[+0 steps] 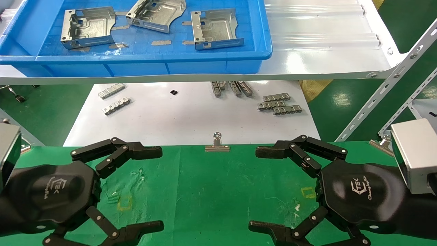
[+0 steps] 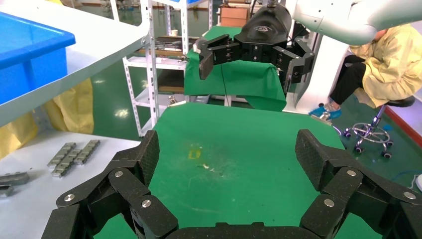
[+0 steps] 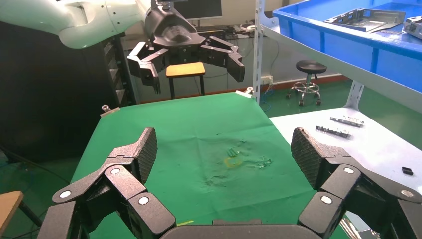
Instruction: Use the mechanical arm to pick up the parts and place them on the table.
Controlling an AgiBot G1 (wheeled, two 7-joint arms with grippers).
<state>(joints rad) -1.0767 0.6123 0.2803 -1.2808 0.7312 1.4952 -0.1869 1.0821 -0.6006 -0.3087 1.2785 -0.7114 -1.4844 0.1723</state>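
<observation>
Three shiny silver parts [image 1: 88,27], [image 1: 157,13], [image 1: 216,29] lie in a blue tray [image 1: 136,58] on the white shelf at the back; one also shows in the right wrist view [image 3: 366,17]. My left gripper [image 1: 157,188] is open and empty, high over the left of the green table [image 1: 211,191]. My right gripper [image 1: 257,188] is open and empty over the table's right side. Both point towards the middle, facing each other. The wrist views show only green cloth between the left gripper's [image 2: 226,159] and the right gripper's [image 3: 224,149] fingers.
A white board [image 1: 187,123] below the shelf holds small grey slotted strips [image 1: 279,104], [image 1: 116,99]. A silver binder clip [image 1: 217,143] sits on the table's far edge. Yellow square marks [image 1: 124,202], [image 1: 308,192] are on the cloth. A slanted shelf upright [image 1: 385,92] stands at the right.
</observation>
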